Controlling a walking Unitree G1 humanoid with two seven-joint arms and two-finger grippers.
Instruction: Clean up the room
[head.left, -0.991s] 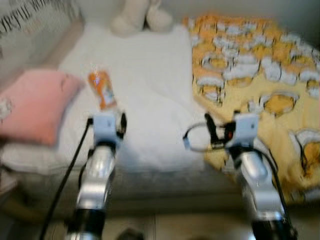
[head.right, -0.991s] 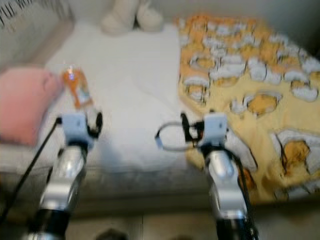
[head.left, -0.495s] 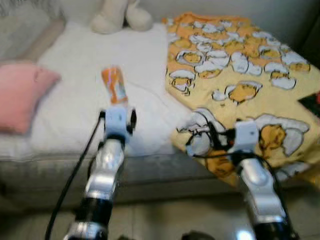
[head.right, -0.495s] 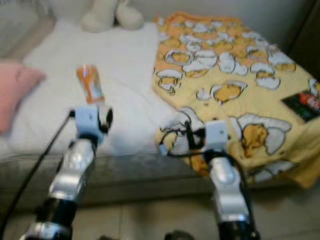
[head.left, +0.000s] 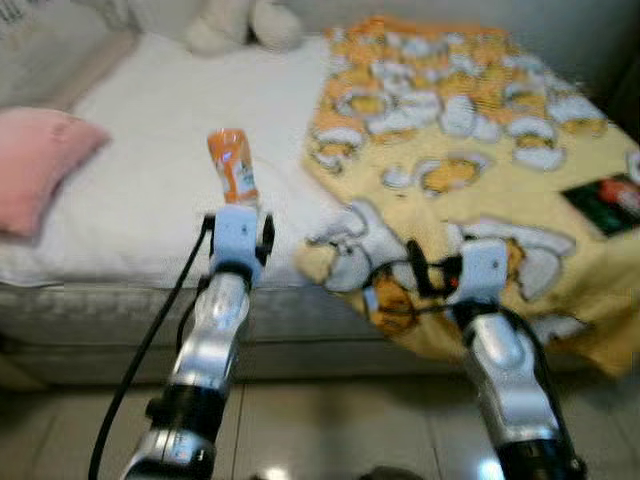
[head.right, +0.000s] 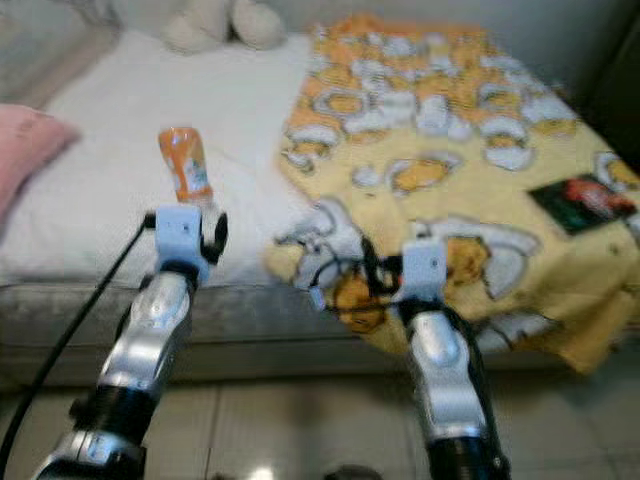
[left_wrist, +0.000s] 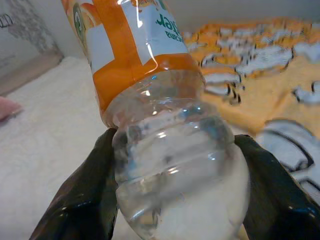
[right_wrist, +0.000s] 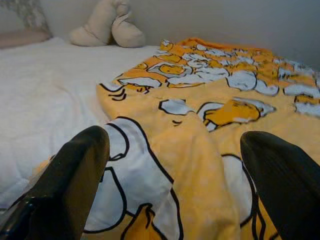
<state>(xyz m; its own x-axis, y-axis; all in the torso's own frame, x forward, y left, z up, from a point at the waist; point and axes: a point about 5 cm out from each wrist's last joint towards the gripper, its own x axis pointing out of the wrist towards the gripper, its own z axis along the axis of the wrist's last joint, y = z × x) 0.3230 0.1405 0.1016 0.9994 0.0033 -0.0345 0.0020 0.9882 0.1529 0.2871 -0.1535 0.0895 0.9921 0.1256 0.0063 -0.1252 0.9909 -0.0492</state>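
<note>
Left gripper (left_wrist: 170, 200) jaws clamped on bottle (head.left: 232, 167) — right gripper (right_wrist: 170, 185) jaws wide, empty.

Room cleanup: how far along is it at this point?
Done: nothing looks put away yet. In hand: the left claw grips a plastic bottle with an orange label, held above the bed. The right claw is open over the yellow blanket. Left: a dark packet lies on that blanket.
</note>
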